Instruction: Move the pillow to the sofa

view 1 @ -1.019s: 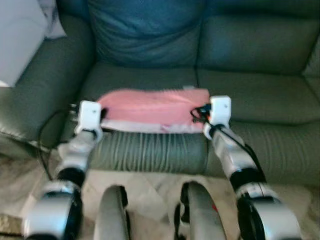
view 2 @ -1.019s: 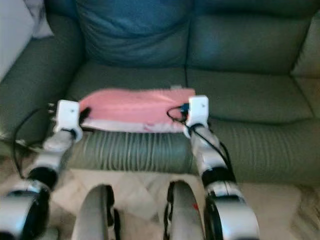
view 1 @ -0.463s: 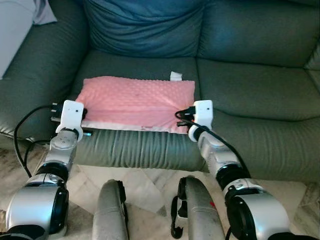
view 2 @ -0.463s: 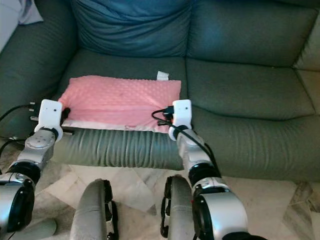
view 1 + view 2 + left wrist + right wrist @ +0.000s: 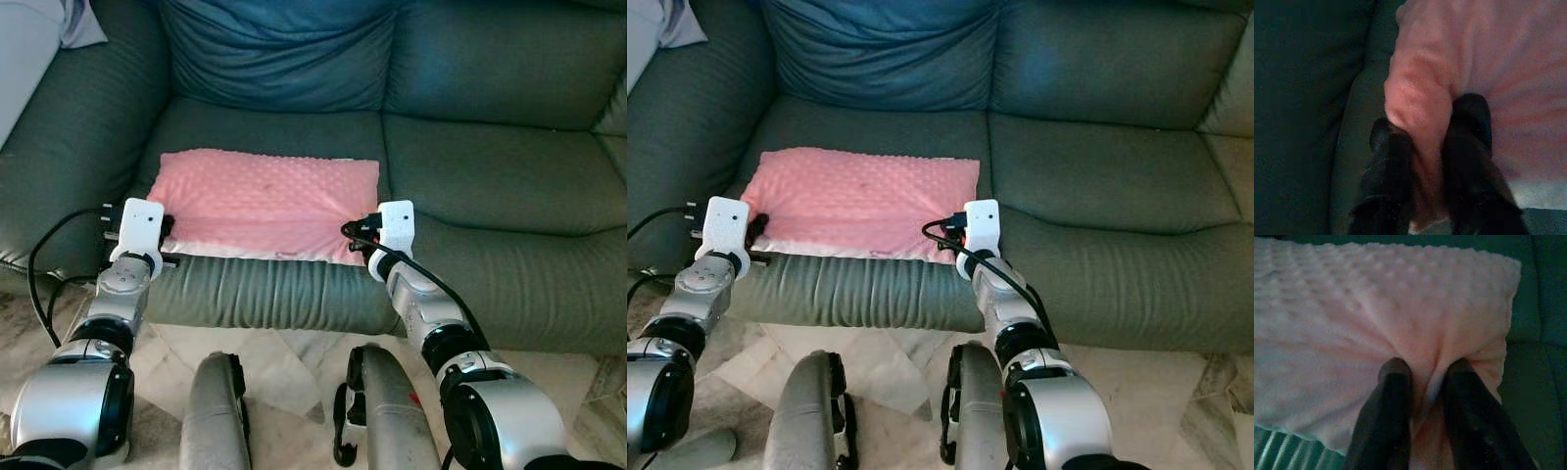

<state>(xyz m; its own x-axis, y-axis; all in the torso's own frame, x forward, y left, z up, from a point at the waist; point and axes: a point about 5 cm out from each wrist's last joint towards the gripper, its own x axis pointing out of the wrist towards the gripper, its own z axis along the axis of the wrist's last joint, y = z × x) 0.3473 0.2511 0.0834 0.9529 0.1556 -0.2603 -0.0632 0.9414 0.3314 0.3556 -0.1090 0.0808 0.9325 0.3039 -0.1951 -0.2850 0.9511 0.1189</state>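
Note:
A pink dotted pillow (image 5: 265, 201) lies flat on the left seat cushion of the dark green sofa (image 5: 490, 176). My left gripper (image 5: 1430, 129) is shut on the pillow's near left corner, with pink fabric bunched between its black fingers (image 5: 1388, 147). At the near right corner my right gripper (image 5: 1425, 377) is shut on a fold of the pillow (image 5: 1376, 308). From the head, both wrists show at the pillow's front edge, the left wrist (image 5: 140, 227) and the right wrist (image 5: 394, 227).
A blue back cushion (image 5: 284, 49) leans behind the pillow. The sofa's left armrest (image 5: 69, 147) rises beside my left arm. The right seat cushion (image 5: 500, 166) is bare. Pale tiled floor (image 5: 284, 357) and my two legs show below.
The view has steadied after a blurred, shifting picture. The pillow now lies flatter and lower on the seat, and both grippers keep their hold on its front corners.

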